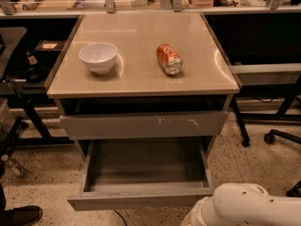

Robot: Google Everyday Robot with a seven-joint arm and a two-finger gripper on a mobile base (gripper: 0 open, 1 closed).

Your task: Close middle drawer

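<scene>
The middle drawer (141, 199) is pulled out wide at the bottom of the cabinet. Its plain grey front panel faces me and its empty grey inner tray (146, 161) is open to view. Above it is the drawer front with white scratch marks (143, 125), which is pushed in. My gripper is out of view. Only a white rounded part of my arm (244, 206) shows, at the bottom right, just right of the open drawer's front corner.
A white bowl (98, 56) and an orange soda can (169, 59) lying on its side rest on the beige cabinet top (141, 81). A chair base with casters (270, 136) stands to the right. Dark desk legs (28, 117) and a shoe (21, 215) are to the left.
</scene>
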